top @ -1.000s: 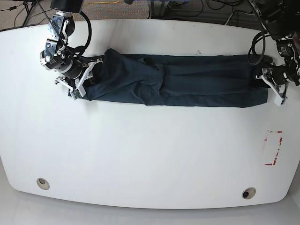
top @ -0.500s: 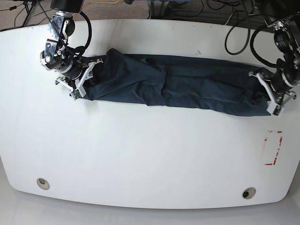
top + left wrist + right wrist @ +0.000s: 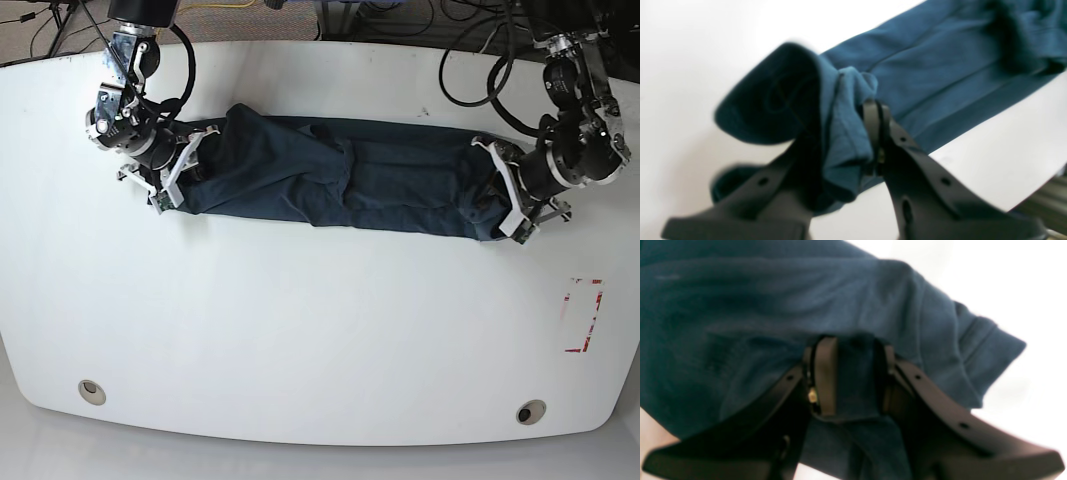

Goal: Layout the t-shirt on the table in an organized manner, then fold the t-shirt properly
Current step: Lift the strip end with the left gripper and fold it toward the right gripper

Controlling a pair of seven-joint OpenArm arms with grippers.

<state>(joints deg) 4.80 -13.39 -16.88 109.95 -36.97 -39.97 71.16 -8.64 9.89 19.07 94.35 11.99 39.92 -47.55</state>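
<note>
Shirt stretched between two claws on the desk

The left claw (image 3: 508, 190) and right claw (image 3: 180, 167) each pinch an end of the shirt (image 3: 340, 185) lying along the desk (image 3: 300, 330); no writing is legible.

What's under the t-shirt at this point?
The t-shirt lies as a long folded band on the white table, each end pinched by the left hand and right hand. Only tabletop shows around it; anything beneath the cloth is covered.
</note>
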